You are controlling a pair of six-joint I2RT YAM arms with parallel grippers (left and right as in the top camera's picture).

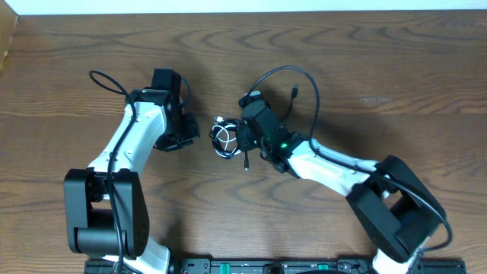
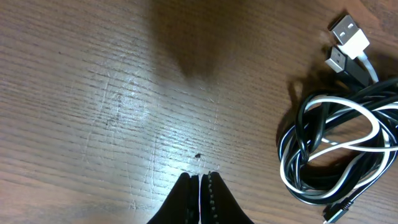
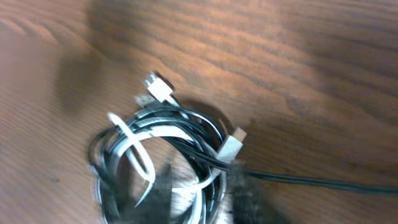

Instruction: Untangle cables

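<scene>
Clearly the 2 cables (image 1: 223, 139), black and white, lie coiled together on the counter (image 1: 365, 61), so the right gripper (image 3: 202, 194), blurred but slightly open, should pinch 1 strand only, while the left gripper (image 2: 200, 179), closed and empty, could pin the rest

Wooden table (image 1: 380, 68) carries tangled black-and-white cables (image 1: 223, 138).
</scene>
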